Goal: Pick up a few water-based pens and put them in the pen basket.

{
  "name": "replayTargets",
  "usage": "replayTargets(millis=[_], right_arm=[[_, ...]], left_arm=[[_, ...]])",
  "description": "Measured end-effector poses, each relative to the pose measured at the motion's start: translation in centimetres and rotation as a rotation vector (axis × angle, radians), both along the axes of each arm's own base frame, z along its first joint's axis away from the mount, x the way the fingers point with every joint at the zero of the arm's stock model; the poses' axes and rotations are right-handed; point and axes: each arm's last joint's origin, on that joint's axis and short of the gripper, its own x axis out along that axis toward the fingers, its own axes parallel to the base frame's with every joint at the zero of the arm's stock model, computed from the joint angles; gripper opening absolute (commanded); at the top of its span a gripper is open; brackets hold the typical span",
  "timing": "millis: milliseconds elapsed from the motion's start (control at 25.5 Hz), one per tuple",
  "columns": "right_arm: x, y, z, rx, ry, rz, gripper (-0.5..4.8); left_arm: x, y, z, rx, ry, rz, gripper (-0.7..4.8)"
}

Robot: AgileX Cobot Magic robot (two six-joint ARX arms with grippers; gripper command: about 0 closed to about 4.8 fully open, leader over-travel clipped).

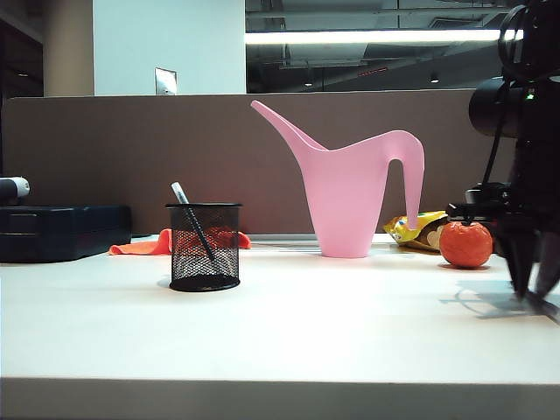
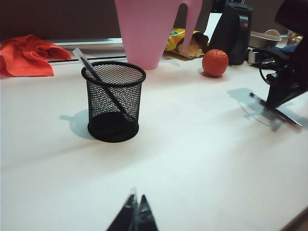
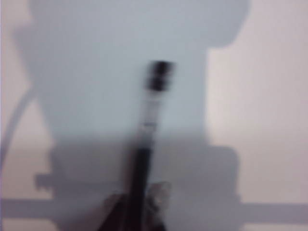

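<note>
Already done: one water-based pen [image 1: 194, 224] standing slanted inside the pen basket [image 1: 204, 247], clear whitish cap end poking above the rim, basket upright on the white table [image 1: 289, 332] in front of an orange cloth [image 1: 153, 244] and left of a pink watering can [image 1: 350, 188]. Still to do: second pen [image 3: 147, 139], lying flat on the table at the far right of the exterior view, well apart from the basket. Right gripper [image 3: 137, 204] lowered onto that pen, fingers close on either side of the dark barrel, seemingly pinching it, though blur prevents telling whether the grip is firm; pen not yet lifted. Left gripper [image 2: 135, 216] parked raised above the table, jaws pressed together, holding nothing. Nearby but not part of the job: an orange ball [image 1: 465, 244] and a snack bag [image 1: 418, 229] beside the watering can. Roughly halfway by this judgement: lift, carry across and drop into the basket remaining.
</note>
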Motion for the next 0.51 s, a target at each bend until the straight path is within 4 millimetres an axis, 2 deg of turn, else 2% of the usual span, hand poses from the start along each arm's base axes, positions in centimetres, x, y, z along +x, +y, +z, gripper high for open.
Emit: replayTargets(millis=[313, 470, 509], right_arm=[[0.5, 0.2, -0.1, 0.065, -0.018, 0.045, -0.08], [0.6, 1.4, -0.4, 0.303, -0.028, 0.159, -0.08], [0.6, 1.6, -0.4, 0.319, -0.029, 0.170, -0.08]], left_arm=[[0.0, 0.0, 0.0, 0.000, 0.002, 0.000, -0.05], [0.0, 0.0, 0.0, 0.000, 0.003, 0.000, -0.04], [0.0, 0.0, 0.0, 0.000, 0.004, 0.000, -0.04]])
